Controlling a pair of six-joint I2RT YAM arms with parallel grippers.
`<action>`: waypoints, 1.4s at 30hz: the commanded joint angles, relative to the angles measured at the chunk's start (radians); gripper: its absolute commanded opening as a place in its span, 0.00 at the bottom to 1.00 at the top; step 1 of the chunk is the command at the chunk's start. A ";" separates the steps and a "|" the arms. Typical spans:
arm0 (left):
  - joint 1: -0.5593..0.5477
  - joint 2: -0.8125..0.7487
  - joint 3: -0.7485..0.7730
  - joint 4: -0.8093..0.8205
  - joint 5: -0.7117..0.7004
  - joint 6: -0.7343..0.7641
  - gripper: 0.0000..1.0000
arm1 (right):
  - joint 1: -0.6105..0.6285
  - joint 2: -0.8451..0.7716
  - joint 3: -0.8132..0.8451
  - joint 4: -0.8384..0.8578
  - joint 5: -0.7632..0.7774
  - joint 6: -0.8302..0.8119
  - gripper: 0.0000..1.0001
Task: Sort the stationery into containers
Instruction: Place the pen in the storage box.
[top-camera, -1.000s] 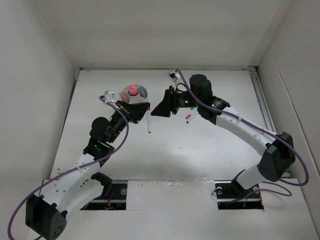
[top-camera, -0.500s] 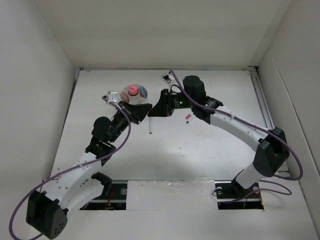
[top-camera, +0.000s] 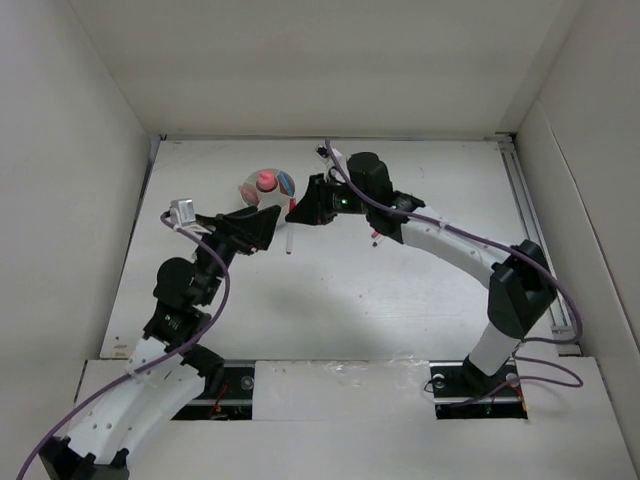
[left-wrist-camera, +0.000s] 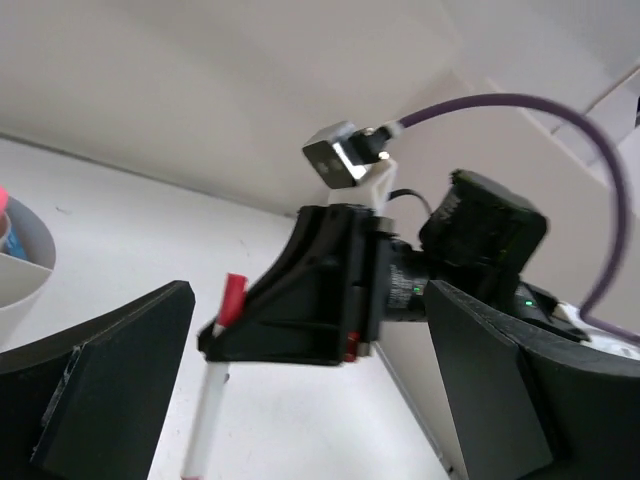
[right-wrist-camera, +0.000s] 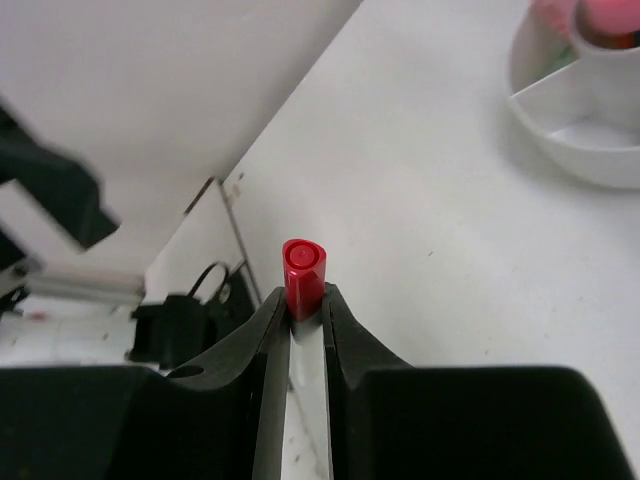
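My right gripper (top-camera: 297, 212) is shut on a thin white pen (top-camera: 290, 240) just under its red cap (right-wrist-camera: 303, 268). The pen hangs upright, beside the near right rim of the round white divided container (top-camera: 252, 190). In the container stand a pink cylinder (top-camera: 265, 182) and a blue-tipped item (top-camera: 287, 183). My left gripper (top-camera: 265, 228) is open, just left of the pen and apart from it. In the left wrist view the pen (left-wrist-camera: 207, 410) hangs between its wide-apart fingers (left-wrist-camera: 100, 390), held from above by the right gripper (left-wrist-camera: 300, 315).
Another red-capped pen (top-camera: 377, 237) lies on the table under my right arm. The container's rim shows at the left edge of the left wrist view (left-wrist-camera: 25, 275) and at the top right of the right wrist view (right-wrist-camera: 590, 150). White walls close in the table.
The left gripper has opened, let go of the pen and drawn back to the left. The right gripper has shut on the pen and carried it left towards the container.
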 joint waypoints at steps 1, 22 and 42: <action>0.004 -0.057 -0.062 -0.016 -0.097 0.012 1.00 | 0.020 0.050 0.107 0.067 0.184 0.017 0.02; 0.004 -0.229 -0.202 -0.188 -0.370 0.059 1.00 | 0.050 0.575 0.572 0.096 0.916 0.159 0.02; 0.004 -0.208 -0.211 -0.178 -0.344 0.030 1.00 | 0.122 0.230 0.183 0.153 1.118 0.178 0.65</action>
